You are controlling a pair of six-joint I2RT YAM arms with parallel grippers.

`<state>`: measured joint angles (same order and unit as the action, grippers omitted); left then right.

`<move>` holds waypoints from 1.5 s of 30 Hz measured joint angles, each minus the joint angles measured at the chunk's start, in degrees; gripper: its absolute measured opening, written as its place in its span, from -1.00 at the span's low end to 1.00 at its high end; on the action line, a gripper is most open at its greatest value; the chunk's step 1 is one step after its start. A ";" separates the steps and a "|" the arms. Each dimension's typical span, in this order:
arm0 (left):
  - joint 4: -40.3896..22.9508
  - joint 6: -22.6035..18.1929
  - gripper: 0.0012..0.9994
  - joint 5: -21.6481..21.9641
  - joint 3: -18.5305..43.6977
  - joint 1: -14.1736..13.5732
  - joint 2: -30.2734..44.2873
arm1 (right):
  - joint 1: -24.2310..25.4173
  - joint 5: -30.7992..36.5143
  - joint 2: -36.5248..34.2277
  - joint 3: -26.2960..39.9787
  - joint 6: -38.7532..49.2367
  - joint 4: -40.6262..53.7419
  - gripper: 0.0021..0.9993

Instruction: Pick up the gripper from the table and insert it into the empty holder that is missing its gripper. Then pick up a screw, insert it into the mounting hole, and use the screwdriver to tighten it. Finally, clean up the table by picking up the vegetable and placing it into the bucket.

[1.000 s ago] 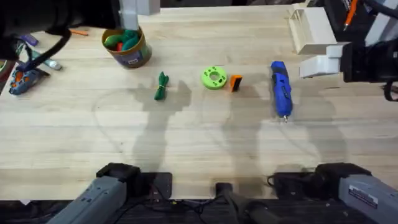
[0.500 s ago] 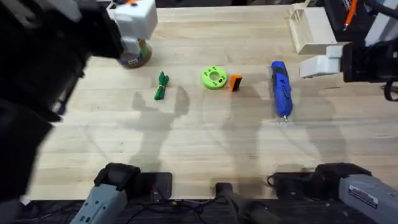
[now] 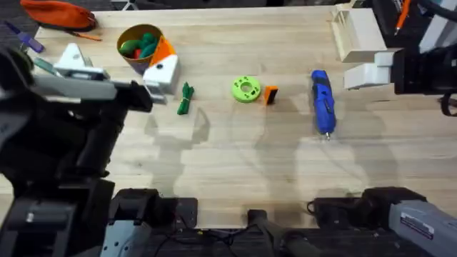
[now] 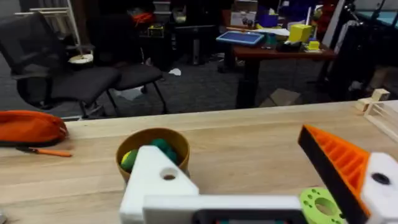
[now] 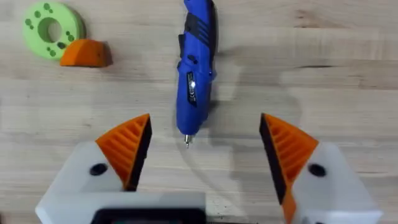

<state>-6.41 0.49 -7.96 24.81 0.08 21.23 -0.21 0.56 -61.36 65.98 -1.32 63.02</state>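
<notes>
Left gripper (image 4: 261, 186) sits raised over the left side of the table, just in front of the bucket (image 3: 140, 44). One side carries an orange finger (image 4: 336, 165); the other side is a bare white holder (image 4: 158, 177) with a dark hole and no finger on it. Jaws spread, nothing between them.

Right gripper (image 5: 202, 155) hangs above the screwdriver (image 5: 196, 62), both orange fingers fitted, jaws wide apart and empty. In the wrist view the silver tip sits between the two fingers.

Loose orange gripper (image 3: 270, 95) lies on the table, touching or just beside the round green disc (image 3: 245, 89), which sits on its left. Screwdriver lies flat to the right of both, tip pointing toward the arm bases.

Vegetable (image 3: 186, 98) lies on the wood between the bucket and the disc, just beside the left gripper's white tip in the overhead view. Bucket already holds green and red items; can't tell what exactly.

Pale wooden box (image 3: 355, 31) at the far right edge. Orange pouch (image 3: 58, 14) at the far left corner.
</notes>
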 joint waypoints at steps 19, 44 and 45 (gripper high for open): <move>1.64 0.50 0.98 -7.61 -15.68 1.46 -17.21 | 0.00 0.00 0.00 0.00 0.00 0.02 0.99; 5.91 3.28 0.97 -25.78 -24.30 1.46 -20.92 | 0.00 0.00 0.02 0.00 0.00 0.00 0.98; 5.00 3.32 0.97 -27.74 -24.30 1.46 -20.92 | 0.00 0.00 0.02 0.00 0.00 0.00 0.98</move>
<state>-1.41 3.81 -35.71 0.51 1.54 0.31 -0.21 0.56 -61.34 65.98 -1.32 63.02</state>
